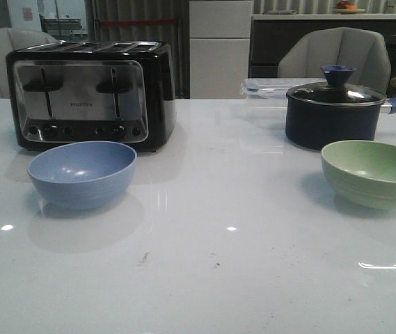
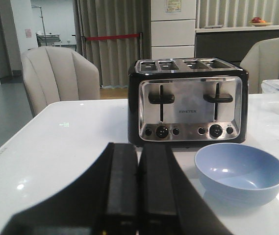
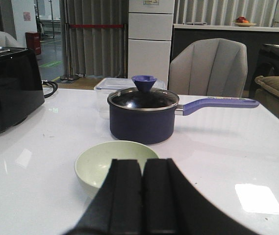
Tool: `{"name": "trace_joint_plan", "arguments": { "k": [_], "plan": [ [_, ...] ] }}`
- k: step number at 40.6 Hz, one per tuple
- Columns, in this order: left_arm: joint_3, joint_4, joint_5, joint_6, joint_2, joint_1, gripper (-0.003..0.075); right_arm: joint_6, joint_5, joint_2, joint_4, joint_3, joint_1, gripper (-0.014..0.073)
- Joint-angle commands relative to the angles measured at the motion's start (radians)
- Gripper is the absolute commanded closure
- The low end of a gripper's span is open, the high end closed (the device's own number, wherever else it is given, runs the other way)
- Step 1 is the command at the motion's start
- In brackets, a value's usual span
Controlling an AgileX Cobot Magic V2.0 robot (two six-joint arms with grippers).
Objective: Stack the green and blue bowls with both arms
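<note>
The pale blue bowl (image 1: 81, 172) sits upright on the white table (image 1: 211, 278) at the left, in front of the toaster. It also shows in the left wrist view (image 2: 240, 172). The pale green bowl (image 1: 373, 172) sits upright at the right, in front of the navy pot. It also shows in the right wrist view (image 3: 105, 161). My left gripper (image 2: 139, 152) is shut and empty, short of the blue bowl and to its side. My right gripper (image 3: 142, 166) is shut and empty, just short of the green bowl. Neither arm shows in the front view.
A black and steel toaster (image 1: 90, 94) stands at the back left. A dark navy pot (image 1: 333, 111) with a glass lid and a long handle stands at the back right, with a clear plastic box (image 1: 267, 94) behind it. Chairs stand beyond the table's far edge.
</note>
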Motion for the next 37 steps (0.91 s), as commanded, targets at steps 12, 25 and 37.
{"name": "trace_joint_plan", "arguments": {
  "k": [12,25,37],
  "plan": [
    [0.003,-0.004,-0.091,-0.011,-0.020,-0.007,0.0627,-0.001,-0.093,-0.019,-0.011,-0.002,-0.001,0.0538],
    [0.003,-0.004,-0.091,-0.011,-0.020,-0.007,0.0627,-0.001,-0.093,-0.019,-0.011,-0.002,-0.001,0.0538],
    [0.001,0.004,-0.106,-0.011,-0.020,-0.007,0.0627,-0.002,-0.095,-0.019,-0.011,-0.030,-0.001,0.0538]
  ]
}}
